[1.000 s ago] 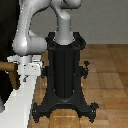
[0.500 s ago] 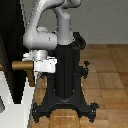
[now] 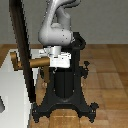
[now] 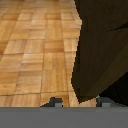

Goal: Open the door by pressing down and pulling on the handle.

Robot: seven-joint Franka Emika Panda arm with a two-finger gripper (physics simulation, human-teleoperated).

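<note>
The door [image 3: 24, 55] is a tall dark brown-black panel at the exterior view's left, swung out so it shows nearly edge-on. A white tabletop [image 3: 10, 95] lies behind and below it. The brass handle [image 3: 36, 63] sticks out from the panel toward the arm. My white-grey gripper [image 3: 51, 61] sits at the handle's free end, touching it. In the wrist view, the fingertips [image 4: 55, 102] stand wide apart at the bottom, and a dark brown shape [image 4: 102, 45] that I take for the door panel reaches down between them. The gripper [image 4: 80, 102] is open, not clamped.
The black ribbed robot pedestal [image 3: 62, 87] with its splayed feet stands right behind the gripper and beside the door's edge. A wooden plank floor [image 3: 107, 65] lies all around, and it also shows in the wrist view [image 4: 35, 50].
The gripper has moved toward the exterior view's right with the handle. The door has swung out from its frame and now shows as a tall dark panel.
</note>
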